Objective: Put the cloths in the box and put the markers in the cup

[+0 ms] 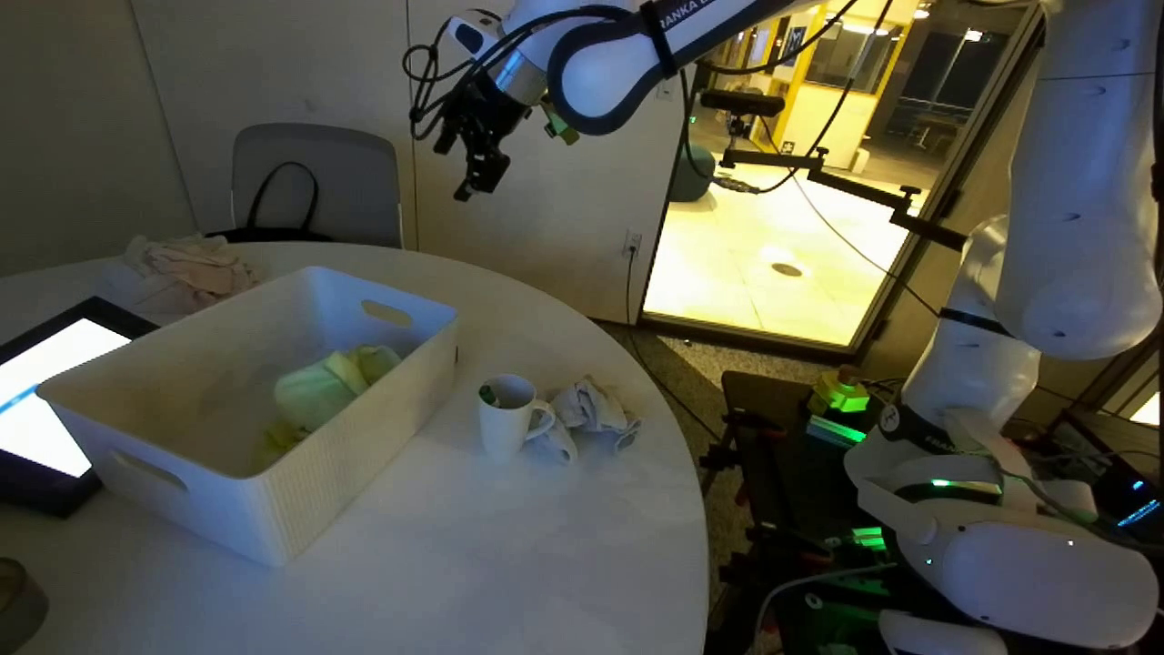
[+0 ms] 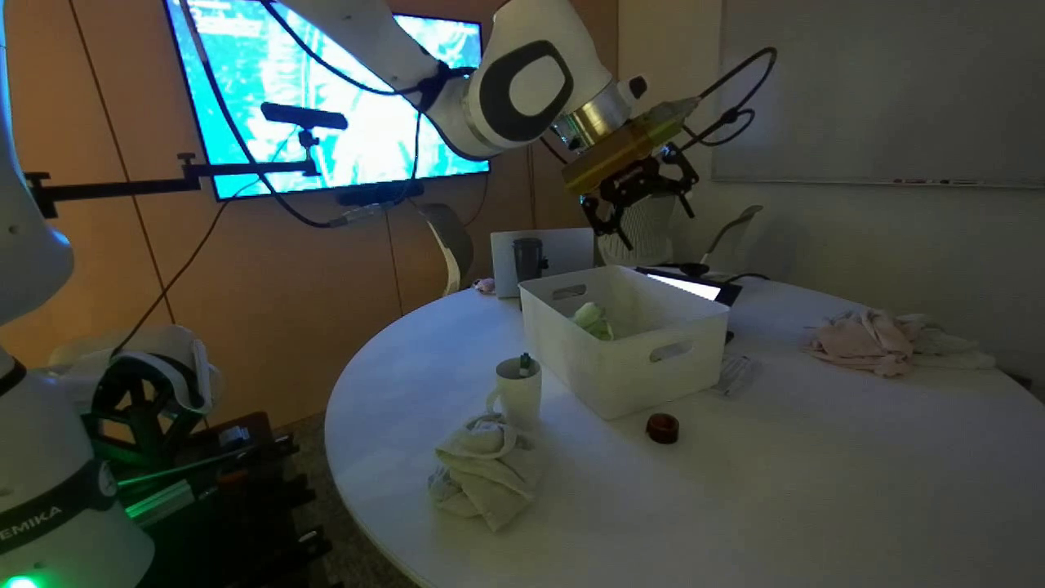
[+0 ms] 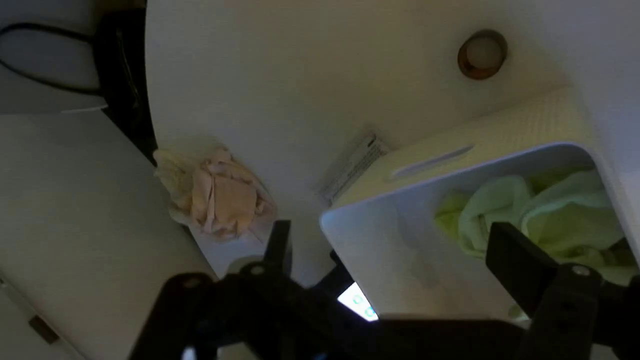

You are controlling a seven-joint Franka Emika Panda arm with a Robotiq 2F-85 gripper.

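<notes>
Pincer [image 2: 660,230] gapes — step seemingly boxing cloths [image 1: 320,391]; next, fetch pale cloth [image 1: 596,409], three o'clock from cup [image 1: 506,428] in an exterior view.

Through the wrist view I am watching the gripper [image 3: 390,235] hanging with its jaws spread wide, partly covering the green cloths [image 3: 565,212] lying bunched inside the white box [image 3: 505,127]. Just beside the box a flat pale item [image 3: 352,167] is lying on the table [image 3: 300,75], and a lit screen [image 3: 356,302] is glowing behind the gripper. A brown ring [image 3: 475,73] is sitting near the box; crumpled peach fabric [image 3: 227,197] is resting well apart from it.
</notes>
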